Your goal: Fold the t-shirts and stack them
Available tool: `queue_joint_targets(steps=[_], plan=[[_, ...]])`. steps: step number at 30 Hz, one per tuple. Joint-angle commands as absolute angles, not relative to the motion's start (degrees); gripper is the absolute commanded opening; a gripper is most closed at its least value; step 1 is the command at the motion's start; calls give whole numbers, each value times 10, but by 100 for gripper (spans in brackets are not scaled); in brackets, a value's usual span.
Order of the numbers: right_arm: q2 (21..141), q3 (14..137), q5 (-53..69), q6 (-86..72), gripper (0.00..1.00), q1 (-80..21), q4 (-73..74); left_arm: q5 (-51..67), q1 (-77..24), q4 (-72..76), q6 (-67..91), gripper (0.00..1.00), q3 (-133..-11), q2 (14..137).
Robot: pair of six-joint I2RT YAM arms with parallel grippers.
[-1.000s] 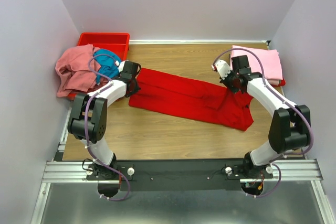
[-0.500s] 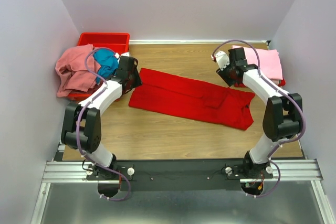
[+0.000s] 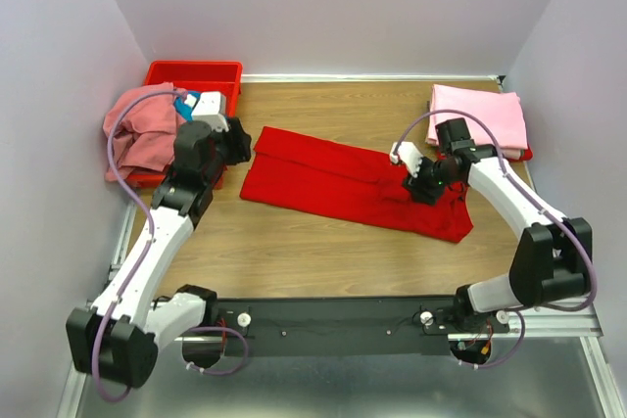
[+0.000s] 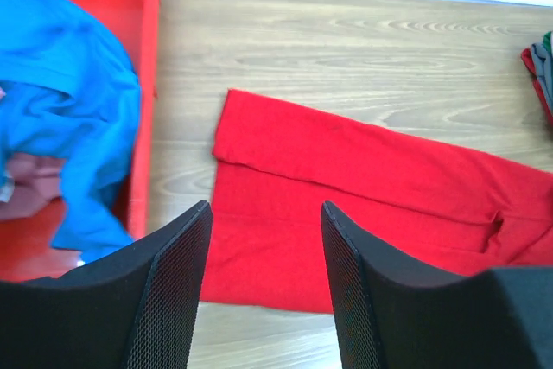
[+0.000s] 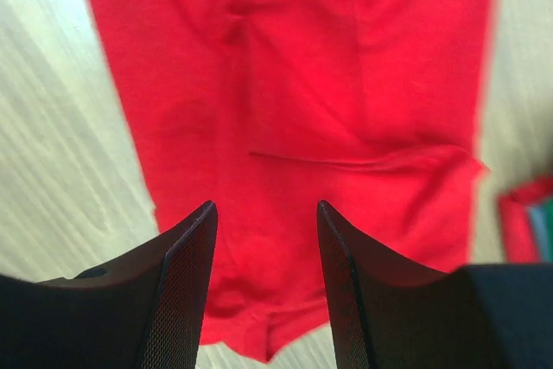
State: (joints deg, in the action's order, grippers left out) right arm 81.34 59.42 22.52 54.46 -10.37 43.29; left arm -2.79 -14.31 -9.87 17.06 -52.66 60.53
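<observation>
A bright red t-shirt lies flat on the wooden table, folded into a long strip running left to right. My left gripper hovers open just off its left end, and in the left wrist view the gripper is empty, with the red cloth, table and red bin in sight. My right gripper is open above the strip's right part; the right wrist view shows the gripper empty over the creased red cloth. A folded light pink t-shirt tops a stack at the back right.
A red plastic bin stands at the back left, with a salmon pink shirt draped over it and a teal blue shirt inside. Side walls close in on both sides. The stack's edge shows red and green layers.
Both grippers have opened and let go of the red t-shirt. The left arm has drawn back off its left end; the right arm has swung toward me over its right part.
</observation>
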Motion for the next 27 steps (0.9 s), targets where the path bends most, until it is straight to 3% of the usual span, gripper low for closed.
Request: queue_joint_targets(steps=[1, 10, 17, 24, 27], plan=[[847, 605, 270, 570, 57, -120, 469, -17, -141, -88, 113, 62, -482, 575], [925, 635, 171, 500, 55, -170, 417, -3, -142, -78, 113, 62, -472, 547], [949, 643, 123, 483, 36, -185, 401, -3, -142, -76, 113, 62, -473, 553], [993, 696, 77, 461, 6, -206, 396, -3, -142, -76, 113, 62, -472, 550], [1009, 723, 72, 456, 0, -217, 396, -3, -142, -76, 113, 62, -471, 550]])
